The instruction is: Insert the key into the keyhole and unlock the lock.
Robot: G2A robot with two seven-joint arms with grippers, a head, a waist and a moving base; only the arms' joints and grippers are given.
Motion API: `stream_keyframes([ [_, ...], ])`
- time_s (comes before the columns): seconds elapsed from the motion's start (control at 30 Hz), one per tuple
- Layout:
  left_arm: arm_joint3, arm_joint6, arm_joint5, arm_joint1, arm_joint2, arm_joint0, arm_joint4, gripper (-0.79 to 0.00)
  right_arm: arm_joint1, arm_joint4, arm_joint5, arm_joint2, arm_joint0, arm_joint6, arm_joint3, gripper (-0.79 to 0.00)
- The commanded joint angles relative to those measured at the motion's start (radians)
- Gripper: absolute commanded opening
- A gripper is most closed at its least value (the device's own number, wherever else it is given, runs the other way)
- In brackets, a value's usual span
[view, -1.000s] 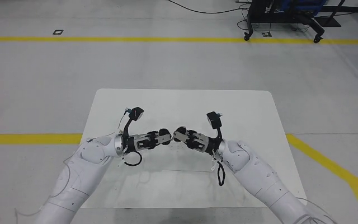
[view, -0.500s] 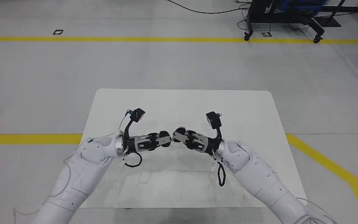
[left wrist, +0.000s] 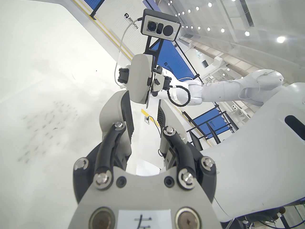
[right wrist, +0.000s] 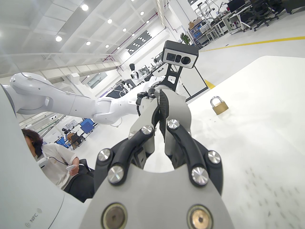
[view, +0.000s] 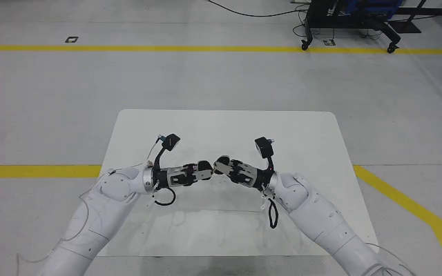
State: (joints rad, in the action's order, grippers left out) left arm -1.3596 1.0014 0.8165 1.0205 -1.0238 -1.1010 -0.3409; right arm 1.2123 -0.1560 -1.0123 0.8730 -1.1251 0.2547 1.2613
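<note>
Above the middle of the white table, my left gripper [view: 204, 166] and right gripper [view: 221, 164] meet tip to tip. In the left wrist view the left gripper [left wrist: 142, 106] is open, and the right gripper's tips sit just ahead of the gap. A thin flat strip [left wrist: 146, 102], apparently the key seen edge-on, sticks out from those tips. The right gripper [right wrist: 160, 102] has its ribbed pads pressed together. A brass padlock [right wrist: 219, 106] with a silver shackle lies on the table beyond it, apart from both grippers.
The table [view: 304, 138] is bare across its far half and right side. Its near edge runs under both forearms. Scuff marks [left wrist: 45, 129] dot the surface near the left gripper.
The left gripper has edged slightly towards the right gripper. The right arm has hardly moved.
</note>
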Motion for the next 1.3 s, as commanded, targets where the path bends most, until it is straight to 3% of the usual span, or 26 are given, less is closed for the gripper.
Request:
stream_keyframes([
  [0.0,-0.009,-0.035,0.016,0.000,-0.006,-0.005,0.053,-0.560,0.000,0.000,0.000,-0.001,0.000,0.001,0.001,-0.785],
  [0.27,-0.110,-0.301,0.098,0.000,-0.076,-0.090,0.383,-0.566,0.002,0.024,0.000,0.002,0.001,-0.003,-0.008,-0.785],
  [0.43,-0.184,-0.413,0.088,0.000,-0.108,-0.143,0.572,-0.576,0.001,0.053,0.000,0.004,0.001,0.005,-0.016,-0.785],
  [0.8,-0.383,-0.749,-0.154,0.013,-0.144,-0.282,1.114,-0.585,0.012,0.100,0.000,-0.016,0.023,0.034,-0.040,-0.785],
  [0.9,-0.397,-0.828,-0.196,0.017,-0.138,-0.307,1.176,-0.557,0.015,0.108,0.000,-0.021,0.029,0.041,-0.042,-0.785],
  [1.27,-0.421,-0.984,-0.318,0.021,-0.171,-0.357,1.323,-0.616,0.020,0.129,0.000,-0.022,0.040,0.069,-0.052,-0.785],
])
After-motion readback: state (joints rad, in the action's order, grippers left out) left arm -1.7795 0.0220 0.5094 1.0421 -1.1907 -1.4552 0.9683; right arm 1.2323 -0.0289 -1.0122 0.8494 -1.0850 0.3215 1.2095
